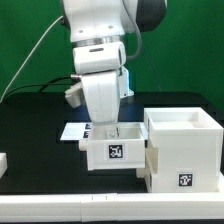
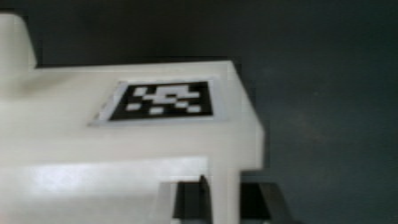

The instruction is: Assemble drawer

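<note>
A small white tray (image 1: pixel 115 152) with a black-and-white tag on its front stands right next to the large white cube-shaped casing (image 1: pixel 182 150), on the casing's side toward the exterior view's left. My gripper (image 1: pixel 112 134) reaches straight down into the tray. In the wrist view the tray (image 2: pixel 125 150) takes up the left and lower part of the picture, with a tag on its flat face. My gripper (image 2: pixel 222 200) has its two dark fingers on either side of a thin white tray wall, shut on it. The second tray is not clearly seen.
The marker board (image 1: pixel 74 130) lies flat on the black table behind the tray. A small white piece (image 1: pixel 3 160) shows at the exterior view's left edge. The casing's open top faces up, with a tag low on its front.
</note>
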`<state>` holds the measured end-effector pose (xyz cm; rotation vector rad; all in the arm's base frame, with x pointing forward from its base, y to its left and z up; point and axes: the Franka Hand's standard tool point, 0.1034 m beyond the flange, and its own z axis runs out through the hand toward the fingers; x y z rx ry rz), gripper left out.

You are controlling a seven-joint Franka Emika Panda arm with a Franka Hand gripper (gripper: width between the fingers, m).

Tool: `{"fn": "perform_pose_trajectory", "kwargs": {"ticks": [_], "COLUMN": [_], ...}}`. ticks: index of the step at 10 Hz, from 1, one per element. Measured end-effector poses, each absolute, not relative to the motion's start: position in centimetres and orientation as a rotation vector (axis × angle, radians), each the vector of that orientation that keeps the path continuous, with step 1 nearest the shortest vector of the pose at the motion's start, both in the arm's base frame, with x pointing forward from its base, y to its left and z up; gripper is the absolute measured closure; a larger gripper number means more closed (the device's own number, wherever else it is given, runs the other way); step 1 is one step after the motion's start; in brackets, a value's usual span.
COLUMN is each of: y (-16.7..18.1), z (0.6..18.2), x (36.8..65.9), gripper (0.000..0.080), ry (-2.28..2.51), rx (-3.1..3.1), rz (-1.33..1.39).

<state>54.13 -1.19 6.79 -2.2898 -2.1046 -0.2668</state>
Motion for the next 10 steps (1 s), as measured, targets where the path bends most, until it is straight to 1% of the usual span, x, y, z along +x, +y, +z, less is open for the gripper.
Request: {"fn": "perform_pose_trajectory", "kwargs": {"ticks": [3, 5, 8, 10], "y": [-1.3, -0.7, 0.6, 0.8], "z": [6.5, 6.8, 6.3, 5.8], "x": [53.9, 54.5, 54.3, 54.1], "gripper": [0.0762, 0.0762, 0.0762, 0.0763], "ry": [-2.098, -2.139, -2.113, -2.093], "rx": [-2.289, -2.267, -2.276, -2.28], "rz": [-0.259, -0.271, -0.268, -0.262]}}
